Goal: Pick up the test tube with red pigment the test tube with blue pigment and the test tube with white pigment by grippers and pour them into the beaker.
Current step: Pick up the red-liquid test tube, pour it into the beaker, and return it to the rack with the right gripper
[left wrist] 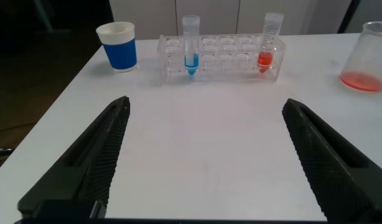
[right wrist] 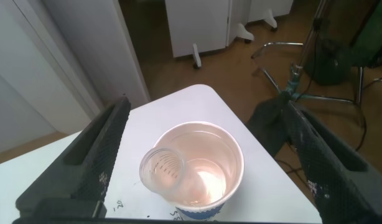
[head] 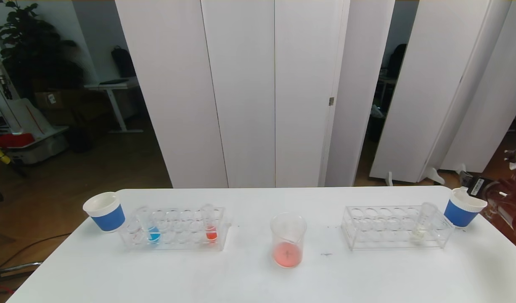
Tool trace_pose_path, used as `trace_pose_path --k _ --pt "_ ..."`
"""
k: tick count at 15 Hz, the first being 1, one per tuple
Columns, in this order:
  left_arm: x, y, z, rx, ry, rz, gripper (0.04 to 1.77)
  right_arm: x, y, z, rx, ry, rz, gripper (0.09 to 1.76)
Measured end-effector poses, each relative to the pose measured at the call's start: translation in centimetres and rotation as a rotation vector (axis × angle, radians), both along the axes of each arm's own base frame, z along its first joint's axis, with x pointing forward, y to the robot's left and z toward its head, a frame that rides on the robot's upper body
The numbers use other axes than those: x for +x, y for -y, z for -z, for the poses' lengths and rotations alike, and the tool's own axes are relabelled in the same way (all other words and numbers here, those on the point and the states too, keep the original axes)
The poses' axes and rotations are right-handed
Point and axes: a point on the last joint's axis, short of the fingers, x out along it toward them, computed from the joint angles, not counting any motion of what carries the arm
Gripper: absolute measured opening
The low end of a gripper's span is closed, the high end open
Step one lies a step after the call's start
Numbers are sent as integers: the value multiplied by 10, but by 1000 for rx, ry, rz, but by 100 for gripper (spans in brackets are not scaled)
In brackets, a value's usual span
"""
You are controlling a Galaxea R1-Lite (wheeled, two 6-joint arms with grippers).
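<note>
I take the beaker [head: 288, 240] as my landmark; it stands in the middle of the counter [head: 258, 282] with a shallow pool of red in it.

Far to the beaker's left is a blue paper cup [head: 104, 210]. Just beside that cup is the left rack [head: 175, 229], which holds the blue tube [head: 152, 230] at its cup end and a red tube [head: 210, 229] at the end nearer the beaker. My left gripper [left wrist: 206, 102] hangs over bare counter on my side of that rack, its jaws wide and empty.

To the beaker's right is the right rack [head: 394, 227], with the white tube [head: 422, 225] at its far end. Beyond it, farthest from the beaker, is a second blue cup [right wrist: 200, 165] with an empty clear tube [right wrist: 162, 169] leaning inside. My right gripper [right wrist: 206, 102] is above that cup, its jaws wide and holding nothing.

As I read it, the red pour is done and the blue and white pours are still to come. The next move calls for closing on one of those tubes high on its bare glass, lifting it straight out of its hole, carrying it to the beaker and tipping it over the rim.

My count is one beaker, two cups, two racks and four tubes: three standing in racks and one in the cup.
</note>
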Motion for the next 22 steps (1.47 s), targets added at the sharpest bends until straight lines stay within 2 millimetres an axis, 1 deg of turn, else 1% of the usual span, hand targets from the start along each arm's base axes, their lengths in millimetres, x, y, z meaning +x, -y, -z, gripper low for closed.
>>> trace_pose_path --k 3,5,6,9,11,14,16,18,19,20,22 --pt "0 0 0 0 0 0 175 -14 -4 -29 -2 20 -23 175" --pt "0 0 0 0 0 0 175 -27 -7 -56 -16 74 -76 175" --pt "0 0 0 0 0 0 175 -36 -10 -71 -42 101 -98 175" --pt "0 0 0 0 0 0 175 -64 -20 -107 -111 144 -126 175" --pt "0 0 0 0 0 0 175 -89 -33 -128 -133 144 -155 175" --pt "0 0 0 0 0 0 175 -130 -56 -150 -132 125 -235 175" --pt "0 0 0 0 0 0 175 -162 -73 -162 -132 128 -300 175" --pt "0 0 0 0 0 0 175 -199 -89 -173 -150 158 -363 175" --pt "0 0 0 0 0 0 175 -223 -95 -177 -163 183 -389 175" --pt "0 0 0 0 0 0 175 -241 -98 -177 -169 199 -402 175" --pt "0 0 0 0 0 0 175 -286 -104 -173 -181 236 -422 175"
